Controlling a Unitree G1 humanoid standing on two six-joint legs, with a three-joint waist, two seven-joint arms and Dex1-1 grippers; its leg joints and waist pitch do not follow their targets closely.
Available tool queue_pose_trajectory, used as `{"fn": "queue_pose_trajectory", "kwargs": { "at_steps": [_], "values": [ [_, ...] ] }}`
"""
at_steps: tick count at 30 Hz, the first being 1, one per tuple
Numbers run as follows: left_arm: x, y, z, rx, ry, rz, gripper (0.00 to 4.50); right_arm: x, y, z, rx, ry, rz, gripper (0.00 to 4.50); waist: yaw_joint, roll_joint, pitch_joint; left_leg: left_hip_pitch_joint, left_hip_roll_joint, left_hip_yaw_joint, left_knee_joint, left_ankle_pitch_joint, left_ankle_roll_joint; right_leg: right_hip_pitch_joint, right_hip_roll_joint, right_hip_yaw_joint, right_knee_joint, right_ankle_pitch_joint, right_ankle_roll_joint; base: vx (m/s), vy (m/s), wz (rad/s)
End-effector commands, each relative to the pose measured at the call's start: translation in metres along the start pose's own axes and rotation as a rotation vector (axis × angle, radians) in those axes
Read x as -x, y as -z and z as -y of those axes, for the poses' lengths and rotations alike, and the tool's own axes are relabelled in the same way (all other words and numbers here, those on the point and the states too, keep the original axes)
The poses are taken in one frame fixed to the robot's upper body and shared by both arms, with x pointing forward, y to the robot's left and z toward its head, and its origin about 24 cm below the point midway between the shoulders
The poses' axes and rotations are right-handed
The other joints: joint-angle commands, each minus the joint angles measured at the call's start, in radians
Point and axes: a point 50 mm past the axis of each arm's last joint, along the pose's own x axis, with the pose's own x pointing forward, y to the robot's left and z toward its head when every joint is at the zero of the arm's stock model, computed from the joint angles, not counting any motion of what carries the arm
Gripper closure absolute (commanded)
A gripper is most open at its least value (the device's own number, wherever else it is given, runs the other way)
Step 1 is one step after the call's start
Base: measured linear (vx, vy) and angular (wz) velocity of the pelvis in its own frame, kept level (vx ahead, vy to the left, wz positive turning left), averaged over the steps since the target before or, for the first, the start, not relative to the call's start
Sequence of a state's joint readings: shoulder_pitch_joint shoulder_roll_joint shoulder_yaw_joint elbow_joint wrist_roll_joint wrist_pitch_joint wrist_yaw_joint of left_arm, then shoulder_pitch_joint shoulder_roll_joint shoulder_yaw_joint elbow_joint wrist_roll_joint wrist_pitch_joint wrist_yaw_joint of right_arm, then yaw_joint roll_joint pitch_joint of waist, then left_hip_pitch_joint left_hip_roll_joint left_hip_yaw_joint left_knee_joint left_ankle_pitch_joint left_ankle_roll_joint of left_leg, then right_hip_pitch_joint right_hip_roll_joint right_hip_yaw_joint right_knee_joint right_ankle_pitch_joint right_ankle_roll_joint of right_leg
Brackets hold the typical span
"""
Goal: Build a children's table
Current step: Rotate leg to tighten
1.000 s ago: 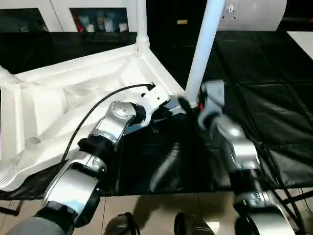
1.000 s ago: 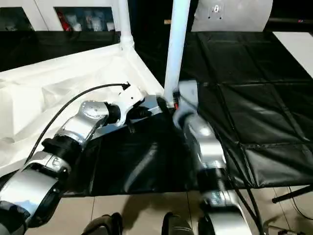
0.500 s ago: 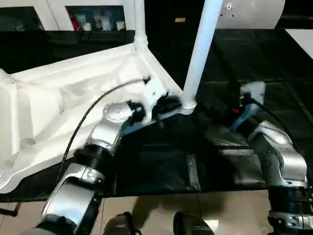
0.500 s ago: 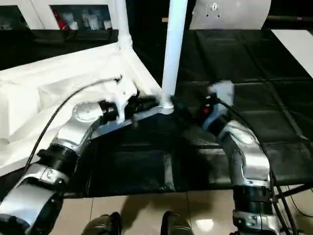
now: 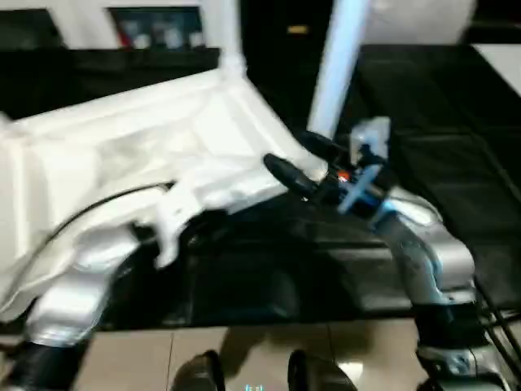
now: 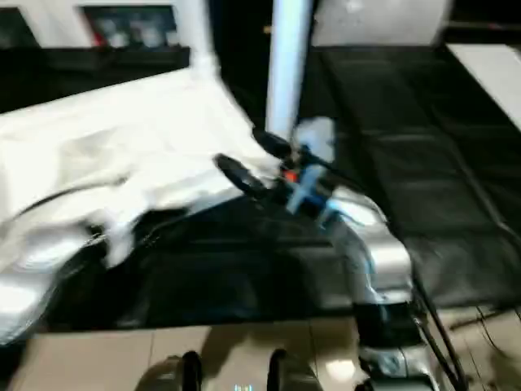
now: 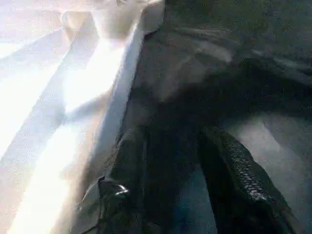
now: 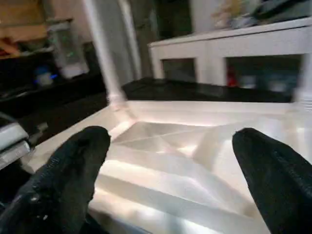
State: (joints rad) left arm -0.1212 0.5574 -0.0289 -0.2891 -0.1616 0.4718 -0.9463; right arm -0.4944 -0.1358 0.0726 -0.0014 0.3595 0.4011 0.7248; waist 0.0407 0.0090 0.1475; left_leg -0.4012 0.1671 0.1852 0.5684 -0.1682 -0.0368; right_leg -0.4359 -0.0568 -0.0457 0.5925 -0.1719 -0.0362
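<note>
**Q:** Grippers first — what are the two of them doing?

**A:** The right gripper (image 5: 295, 156) is spread wide with nothing between its two black fingers. It points toward the near right corner of the upturned tabletop (image 5: 122, 155), and from its wrist camera the ribbed white underside (image 8: 195, 161) fills the gap between the fingers without touching either. The left gripper (image 7: 170, 161) has its fingers partly apart and nothing visibly between them; it sits just beside the tabletop's near edge (image 7: 122, 97), over the black mat (image 5: 456, 163).

**Q:** Where is the table itself?

**A:** The white tabletop lies upside down on the black mat, spreading from the middle toward the robot's left. At least three legs stand upright in corner sockets: one (image 5: 230, 32) at the far left corner, one at the far right corner and one (image 5: 334, 73) at the near right corner. The long axes of the last two run straight up, out of the top of the head views.

**Q:** Which arm is nearer that near leg?

**A:** The right one. Its open fingers sit just in front of the leg's foot, the leg rising directly beyond them. The blurred silver left arm (image 5: 81, 277) is lower and further left, along the near edge.

**Q:** So what does the coming move turn on?

**A:** Probably on the right gripper's gap meeting the corner or the leg squarely; I can't tell which it is aimed at.
</note>
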Motion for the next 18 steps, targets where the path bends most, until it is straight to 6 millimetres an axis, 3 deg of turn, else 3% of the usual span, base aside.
{"fn": "queue_pose_trajectory", "kwargs": {
  "at_steps": [1,3,6,11,12,14,15,18],
  "values": [
    [0.008,0.003,0.008,-0.004,-0.024,-0.075,2.67,-0.016,0.015,0.002,0.079,0.036,-0.129,0.0,-0.011,0.014,-0.054,0.034,0.064,-0.022,-0.076,-0.204,0.032,0.046,-0.073,0.051,-0.066,-0.23,-0.205,0.0,0.0,0.0],
    [0.009,0.006,0.009,-0.004,-0.039,-0.1,2.67,-0.02,0.019,0.003,0.107,0.047,-0.163,0.0,-0.015,0.014,-0.053,0.034,0.062,-0.023,-0.076,-0.231,0.012,0.046,-0.076,0.055,-0.07,-0.278,-0.186,0.0,0.0,0.0],
    [0.007,0.015,0.006,0.076,-0.151,-0.152,2.67,-0.039,0.03,0.022,0.13,0.242,-0.221,0.0,-0.018,0.014,-0.057,0.037,0.059,-0.022,-0.072,-0.224,-0.004,0.044,-0.08,0.06,-0.07,-0.287,-0.181,0.0,0.0,0.0],
    [0.009,0.024,0.003,0.09,-0.239,-0.239,2.67,-0.043,0.03,0.054,0.165,0.584,-0.23,0.0,-0.017,0.012,-0.064,0.035,0.055,-0.018,-0.066,-0.167,0.0,0.049,-0.07,0.057,-0.058,-0.177,-0.186,0.0,0.0,0.0],
    [0.011,0.025,0.003,0.103,-0.258,-0.255,2.67,-0.04,0.029,0.061,0.182,0.635,-0.221,0.0,-0.016,0.017,-0.069,0.037,0.055,-0.017,-0.063,-0.15,0.004,0.05,-0.071,0.056,-0.053,-0.136,-0.193,0.0,0.0,0.0],
    [0.012,0.026,0.004,0.107,-0.262,-0.257,2.67,-0.04,0.029,0.062,0.188,0.641,-0.218,0.0,-0.014,0.016,-0.068,0.036,0.054,-0.015,-0.061,-0.142,0.012,0.05,-0.067,0.055,-0.052,-0.105,-0.195,0.0,0.0,0.0],
    [0.012,0.026,0.004,0.107,-0.264,-0.26,2.67,-0.037,0.029,0.067,0.189,0.686,-0.218,0.0,-0.011,0.016,-0.072,0.033,0.052,-0.015,-0.059,-0.112,0.027,0.055,-0.066,0.054,-0.043,-0.043,-0.202,0.0,0.0,0.0],
    [0.012,0.027,0.005,0.104,-0.268,-0.274,2.67,-0.025,0.031,0.083,0.206,0.82,-0.219,0.0,-0.009,0.018,-0.073,0.035,0.053,-0.014,-0.056,-0.129,0.033,0.055,-0.068,0.052,-0.045,-0.051,-0.215,0.0,0.0,0.0]
  ]
}}
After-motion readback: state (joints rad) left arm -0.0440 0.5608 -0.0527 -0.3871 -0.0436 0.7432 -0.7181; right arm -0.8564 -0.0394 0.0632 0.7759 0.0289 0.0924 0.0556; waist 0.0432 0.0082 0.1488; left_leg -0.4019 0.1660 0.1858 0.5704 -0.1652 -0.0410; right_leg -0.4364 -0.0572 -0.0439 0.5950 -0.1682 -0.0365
